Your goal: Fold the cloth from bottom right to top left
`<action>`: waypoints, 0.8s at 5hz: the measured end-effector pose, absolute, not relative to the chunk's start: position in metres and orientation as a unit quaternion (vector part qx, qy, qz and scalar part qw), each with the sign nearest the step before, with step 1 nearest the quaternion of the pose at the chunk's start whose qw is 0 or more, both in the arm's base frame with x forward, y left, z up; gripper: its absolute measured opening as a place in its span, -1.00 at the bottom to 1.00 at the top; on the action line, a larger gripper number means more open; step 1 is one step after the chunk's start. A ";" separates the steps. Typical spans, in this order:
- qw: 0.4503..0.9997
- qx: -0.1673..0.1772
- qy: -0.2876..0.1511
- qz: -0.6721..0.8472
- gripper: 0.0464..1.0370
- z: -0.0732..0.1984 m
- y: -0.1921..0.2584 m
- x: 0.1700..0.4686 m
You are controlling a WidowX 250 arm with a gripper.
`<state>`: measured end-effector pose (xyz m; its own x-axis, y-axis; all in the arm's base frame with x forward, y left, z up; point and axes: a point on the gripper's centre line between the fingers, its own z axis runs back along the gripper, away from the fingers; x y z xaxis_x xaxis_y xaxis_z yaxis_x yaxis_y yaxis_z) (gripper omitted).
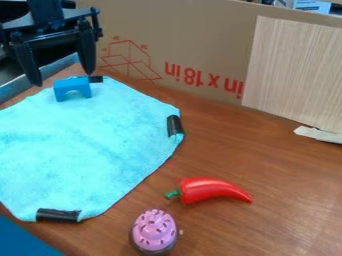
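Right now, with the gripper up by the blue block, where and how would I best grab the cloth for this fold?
I'd pinch the lower-right edge of the cloth, about midway between the right-hand black tape and the bottom one. It lies spread almost flat, so come from above, fingers straddling that edge, one outside over the wood.

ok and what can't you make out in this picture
All in the camera view:
Cloth: left side, cut off by the left edge.
The patch under the blue block: covered by it.
Robot arm: upper part, cut off by the top edge.
Blue thing, lower left: cut off, unidentifiable.
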<state>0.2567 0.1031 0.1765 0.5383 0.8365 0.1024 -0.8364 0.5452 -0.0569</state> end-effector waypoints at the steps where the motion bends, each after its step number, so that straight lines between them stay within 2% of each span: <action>1: 0.880 -0.002 -0.048 0.473 0.92 0.170 0.102 0.257; 2: 0.914 -0.015 -0.038 0.404 0.92 0.152 0.099 0.251; 3: 0.942 -0.009 -0.039 0.335 0.92 0.135 0.097 0.243; 4: 0.972 -0.024 -0.047 0.227 0.92 0.120 0.088 0.231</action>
<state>0.2308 0.0876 0.1197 0.8924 0.4438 0.0814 -0.4393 0.8958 -0.0682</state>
